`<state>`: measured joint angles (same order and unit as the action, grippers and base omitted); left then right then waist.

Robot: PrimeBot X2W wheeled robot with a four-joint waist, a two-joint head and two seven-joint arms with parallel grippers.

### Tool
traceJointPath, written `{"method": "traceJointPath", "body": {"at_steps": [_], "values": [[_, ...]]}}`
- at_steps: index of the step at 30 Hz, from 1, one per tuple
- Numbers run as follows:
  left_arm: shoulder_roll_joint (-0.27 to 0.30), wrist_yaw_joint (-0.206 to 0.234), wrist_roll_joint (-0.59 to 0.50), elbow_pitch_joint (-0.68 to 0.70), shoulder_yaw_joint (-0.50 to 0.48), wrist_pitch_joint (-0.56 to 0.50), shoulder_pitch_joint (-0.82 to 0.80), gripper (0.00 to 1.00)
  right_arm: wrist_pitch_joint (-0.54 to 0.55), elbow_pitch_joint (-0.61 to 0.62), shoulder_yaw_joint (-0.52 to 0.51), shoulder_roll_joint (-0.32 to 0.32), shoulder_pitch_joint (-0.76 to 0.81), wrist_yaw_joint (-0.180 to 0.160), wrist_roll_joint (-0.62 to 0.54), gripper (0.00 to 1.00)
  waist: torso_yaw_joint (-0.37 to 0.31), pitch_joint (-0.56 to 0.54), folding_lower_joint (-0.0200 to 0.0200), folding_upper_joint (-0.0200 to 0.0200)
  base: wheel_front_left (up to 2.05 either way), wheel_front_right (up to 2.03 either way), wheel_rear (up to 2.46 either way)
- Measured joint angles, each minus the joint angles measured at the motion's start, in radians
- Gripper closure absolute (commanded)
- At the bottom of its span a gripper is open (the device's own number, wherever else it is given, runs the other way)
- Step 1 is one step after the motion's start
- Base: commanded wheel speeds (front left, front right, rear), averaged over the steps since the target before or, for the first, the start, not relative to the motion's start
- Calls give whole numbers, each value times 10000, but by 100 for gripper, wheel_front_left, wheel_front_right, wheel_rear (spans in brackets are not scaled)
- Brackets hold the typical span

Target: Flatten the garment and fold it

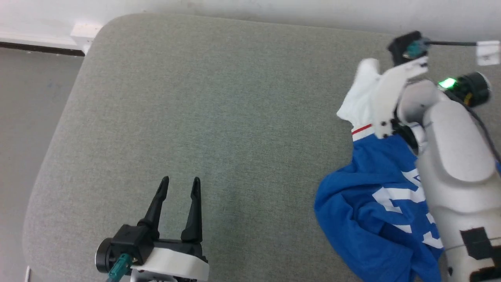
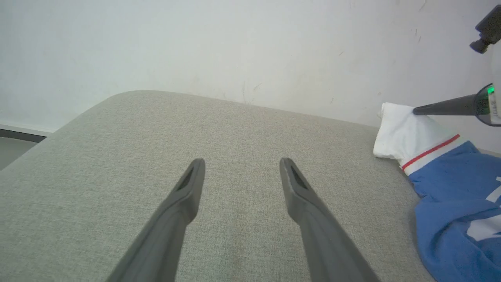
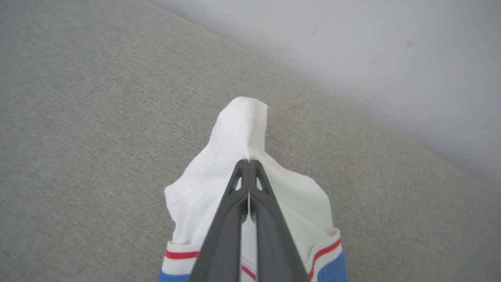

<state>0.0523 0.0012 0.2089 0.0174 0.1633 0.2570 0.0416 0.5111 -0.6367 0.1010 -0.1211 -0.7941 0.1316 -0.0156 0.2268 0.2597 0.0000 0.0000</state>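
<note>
Status: early stage. The garment (image 1: 375,219) wasn't flat and no fold was made. The blue body lay bunched in a heap at the right edge of the bench (image 1: 235,98). Its white lettering (image 1: 395,196) was creased and partly hidden under the right arm (image 1: 458,172).

The right pincer (image 3: 248,162) was clamped on the white sleeve (image 3: 235,129), fingers pressed together with cloth pinched between them, beyond the red-striped trim (image 3: 178,254). The sleeve was held towards the far right corner, and the body trailed back from it. It looked lifted a little, but I couldn't tell for sure.

The left pincer (image 1: 181,179) held nothing, its fingers fully parted. It sat over bare fabric at the near left, well apart from the garment.

Left to do, by my read, was nearly everything: drag the body out onto the open area, spread both sleeves, smooth it, then make all the folds. The second sleeve and the neck were hidden, so its orientation was unclear.

Surface: padded, with a grey woven cover and rounded corners, and no visible wrinkles.

Room: a plain white wall (image 2: 235,47), lightly scuffed, stood right behind the far edge. Grey floor (image 1: 31,117) lay to the left, with a dark skirting strip (image 1: 39,47) at the wall's foot.
</note>
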Motion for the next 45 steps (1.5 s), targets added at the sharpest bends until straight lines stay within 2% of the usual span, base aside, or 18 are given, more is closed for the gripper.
{"method": "traceJointPath", "body": {"at_steps": [7, 13, 15, 18, 19, 20, 21, 27, 31, 38, 41, 45], "values": [[-2, 205, 224, -21, -54, -2, 7, 0, -422, -370, 2426, 663, -731, 0, 1220, 100, 329, -101, 0, 0, 0, 0, 0], [-4, 395, 293, -77, -130, 0, 24, 0, -600, 686, 6082, 709, -539, -2, 4493, 100, 649, -137, 0, 2, 0, 0, 0], [-2, 410, 318, -105, -176, 0, 42, 0, -562, 1007, 6941, 750, -374, -2, 5218, 100, 715, -147, 0, 2, 0, 0, 0], [-2, 437, 332, -146, -180, 0, 45, 0, -545, 989, 7655, 750, -125, -2, 5676, 100, 762, -154, 0, 2, 0, 0, 0], [-2, 437, 355, -163, -176, 0, 45, 0, -562, 895, 7787, 748, -102, -2, 5695, 65, 761, -163, 0, 2, 0, 0, 0], [-4, 437, 372, -178, -165, -2, 45, 0, -619, 771, 7837, 748, -97, -2, 5720, 17, 754, -176, 0, 2, 0, 0, 0], [-2, 437, 378, -196, -148, -2, 46, 0, -702, 646, 7823, 744, -97, -2, 5745, 0, 739, -192, 0, 2, 0, 0, 0], [-2, 437, 372, -228, -115, 0, 171, 0, -1605, 274, 7194, 732, -122, -2, 6023, 0, 483, -345, 0, 2, 0, 0, 0], [0, 437, 261, -215, -153, 0, 210, 0, -2491, 146, 6174, 729, -112, -2, 5906, 0, 219, -519, 0, 2, 0, 0, 0], [100, 437, 159, -136, -299, 0, 537, 0, -4009, 516, 3154, 606, 1023, -2, 4381, 0, -324, -944, -1, 2, 0, 0, 0], [151, 447, 102, -102, -332, 0, 709, 0, -4621, 1442, 1478, 464, 2121, -2, 3501, 0, -575, -1143, -1, 2, 0, 0, 0], [184, 525, 102, -8, -370, 0, 967, 0, -5037, 3379, -794, 522, 4002, -2, 2391, 0, -929, -1379, -1, 1, 0, 0, 0]]}}
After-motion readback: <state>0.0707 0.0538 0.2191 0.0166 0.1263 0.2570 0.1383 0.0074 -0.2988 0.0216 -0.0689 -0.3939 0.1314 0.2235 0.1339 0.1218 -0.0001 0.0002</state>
